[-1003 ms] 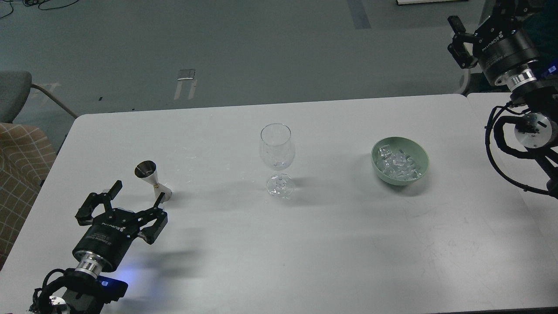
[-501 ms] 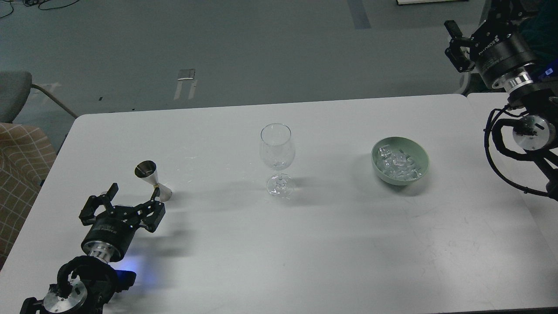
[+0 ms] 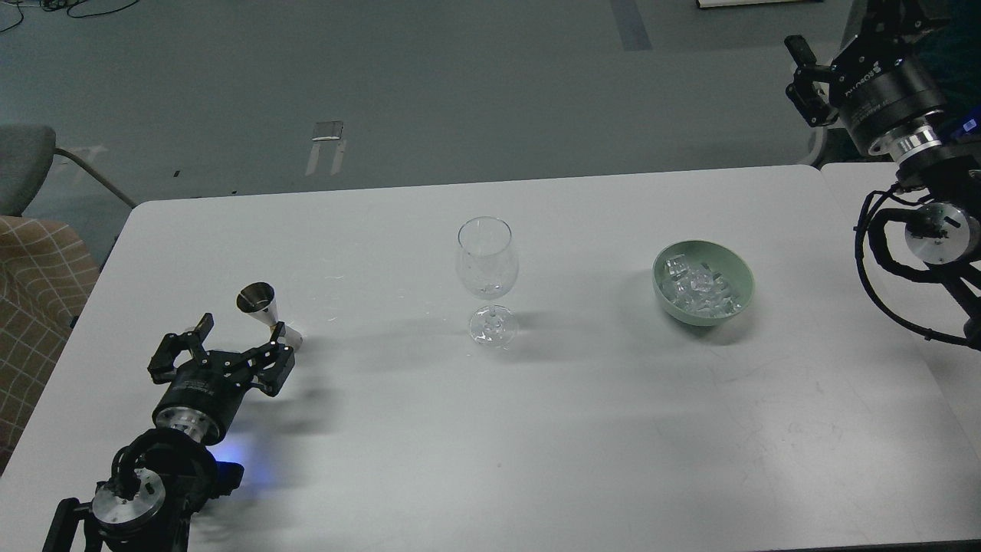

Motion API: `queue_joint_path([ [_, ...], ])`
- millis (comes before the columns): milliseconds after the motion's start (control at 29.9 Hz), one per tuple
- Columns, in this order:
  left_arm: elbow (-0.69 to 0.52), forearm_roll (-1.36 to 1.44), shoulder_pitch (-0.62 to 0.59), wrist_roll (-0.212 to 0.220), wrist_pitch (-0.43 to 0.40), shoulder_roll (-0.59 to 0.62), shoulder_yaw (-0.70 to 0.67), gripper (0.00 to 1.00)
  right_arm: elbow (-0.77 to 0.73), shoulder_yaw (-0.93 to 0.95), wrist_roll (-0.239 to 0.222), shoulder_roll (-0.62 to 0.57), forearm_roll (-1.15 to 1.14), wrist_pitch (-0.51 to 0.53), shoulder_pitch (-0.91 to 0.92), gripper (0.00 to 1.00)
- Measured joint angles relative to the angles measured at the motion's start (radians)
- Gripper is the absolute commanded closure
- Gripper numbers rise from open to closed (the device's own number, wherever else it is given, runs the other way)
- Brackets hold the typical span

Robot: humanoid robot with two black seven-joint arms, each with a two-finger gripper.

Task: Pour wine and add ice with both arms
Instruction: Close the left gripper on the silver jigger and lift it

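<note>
An empty clear wine glass (image 3: 487,264) stands upright at the middle of the white table (image 3: 536,429). A small metal jigger (image 3: 264,308) stands at the left. A pale green bowl (image 3: 739,268) at the right holds several clear ice cubes (image 3: 696,290). My left gripper (image 3: 241,337) is open, low over the table just in front of the jigger, one finger tip close to the jigger's base. My right gripper (image 3: 805,73) is raised beyond the table's far right corner; its fingers are seen dark and from the side.
A second table edge (image 3: 858,176) adjoins at the right under my right arm. A chair with a checked cushion (image 3: 34,276) stands left of the table. Grey floor lies beyond the far edge.
My left gripper has moved forward toward the jigger and lowered, its wrist bending. My right arm has shifted only slightly. Glass, bowl and jigger have not moved.
</note>
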Motion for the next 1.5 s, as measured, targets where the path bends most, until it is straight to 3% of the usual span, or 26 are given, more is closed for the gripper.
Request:
queue_joint_path([
  [903, 0.132, 0.034, -0.106, 0.0, 0.0, 0.0, 0.012, 0.04, -0.004, 0.0, 0.0, -0.002, 0.0, -0.002, 0.0, 0.0],
  [969, 0.137, 0.034, -0.11, 0.0, 0.0, 0.0, 0.012, 0.08, -0.004, 0.0, 0.0, -0.003, 0.0, -0.002, 0.0, 0.0],
  [1036, 0.139, 0.034, -0.113, 0.0, 0.002, 0.0, 0.012, 0.22, -0.004, 0.0, 0.0, -0.003, 0.0, -0.002, 0.0, 0.0],
  [1304, 0.144, 0.035, -0.129, 0.0, 0.012, 0.0, 0.021, 0.52, -0.003, 0.0, 0.0, -0.003, 0.0, -0.001, -0.001, 0.0],
  [1504, 0.159, 0.038, -0.143, -0.002, 0.012, 0.0, 0.041, 0.6, -0.003, 0.0, 0.0, -0.004, 0.0, -0.001, -0.002, 0.0],
])
